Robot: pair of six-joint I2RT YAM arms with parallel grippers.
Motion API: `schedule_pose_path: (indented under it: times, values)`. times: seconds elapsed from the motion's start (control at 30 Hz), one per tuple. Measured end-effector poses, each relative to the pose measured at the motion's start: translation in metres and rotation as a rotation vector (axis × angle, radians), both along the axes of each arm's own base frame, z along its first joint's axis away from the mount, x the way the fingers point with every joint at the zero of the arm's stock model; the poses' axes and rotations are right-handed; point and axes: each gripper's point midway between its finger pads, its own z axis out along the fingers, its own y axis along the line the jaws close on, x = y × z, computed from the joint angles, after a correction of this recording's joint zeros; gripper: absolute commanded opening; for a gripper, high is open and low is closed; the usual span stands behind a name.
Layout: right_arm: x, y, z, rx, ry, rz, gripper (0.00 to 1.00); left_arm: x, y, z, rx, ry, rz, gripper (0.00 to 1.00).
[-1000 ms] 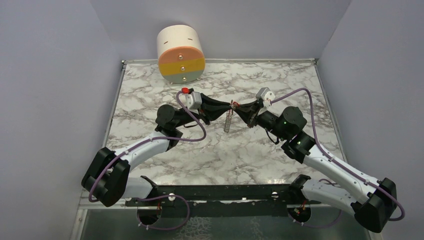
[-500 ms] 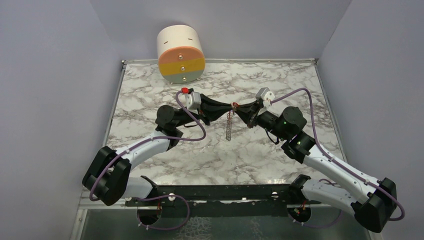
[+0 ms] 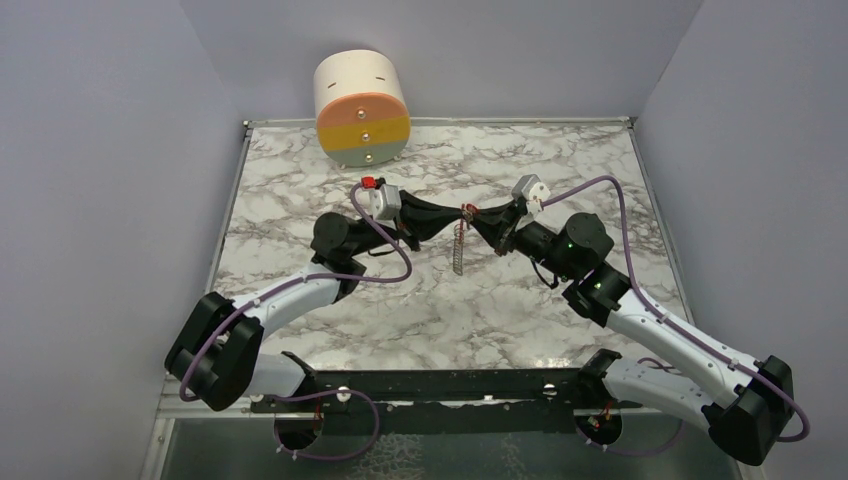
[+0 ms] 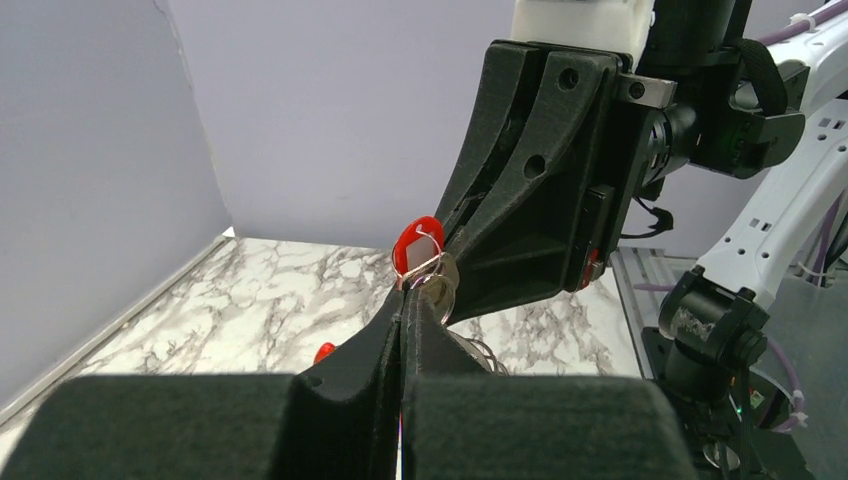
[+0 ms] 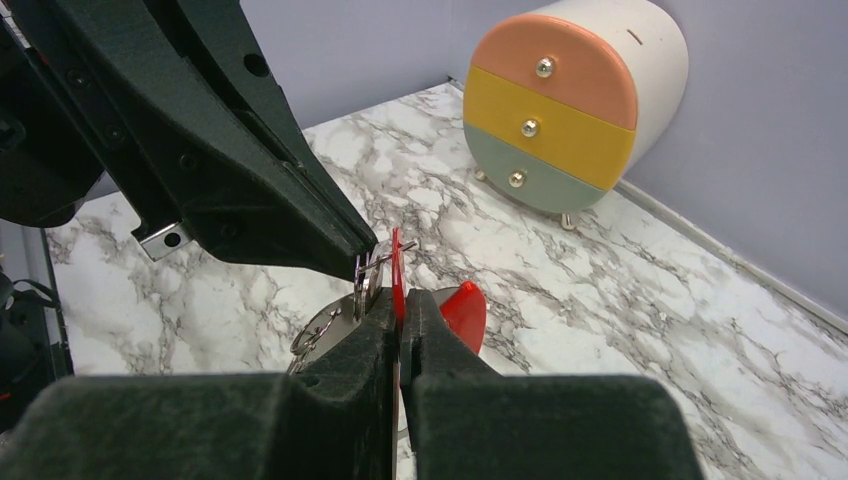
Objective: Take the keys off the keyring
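Both grippers meet above the middle of the table. My left gripper (image 3: pixel 452 212) (image 4: pixel 403 305) is shut on the silver keyring (image 4: pixel 436 286), whose wire passes through a red key head (image 4: pixel 414 247) just beyond the tips. My right gripper (image 3: pixel 478 214) (image 5: pixel 398 300) is shut on the red key (image 5: pixel 397 262), seen edge-on between its fingers. The keyring (image 5: pixel 363 272) sits against its left finger, with more silver rings (image 5: pixel 312 332) hanging below. A second red piece (image 5: pixel 463 311) hangs behind the right finger. A silver chain (image 3: pixel 458 250) dangles from the bunch over the table.
A round cream drawer box (image 3: pixel 361 108) with orange, yellow and green fronts stands at the back left of the marble table (image 3: pixel 560 170), also in the right wrist view (image 5: pixel 570 110). Purple walls enclose the table on three sides.
The hanging chain has swung slightly below the grippers. Both grippers stay shut and joined at the same spot.
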Motion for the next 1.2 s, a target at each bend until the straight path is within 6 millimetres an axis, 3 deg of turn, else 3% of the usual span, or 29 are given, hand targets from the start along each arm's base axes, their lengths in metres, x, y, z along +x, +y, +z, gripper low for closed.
schedule_pose_path:
  times: [1.2]
  values:
    - [-0.005,0.0,0.001,0.008,-0.01,0.014,0.01,-0.015,0.028,0.034,-0.199,-0.06,0.083,0.0]
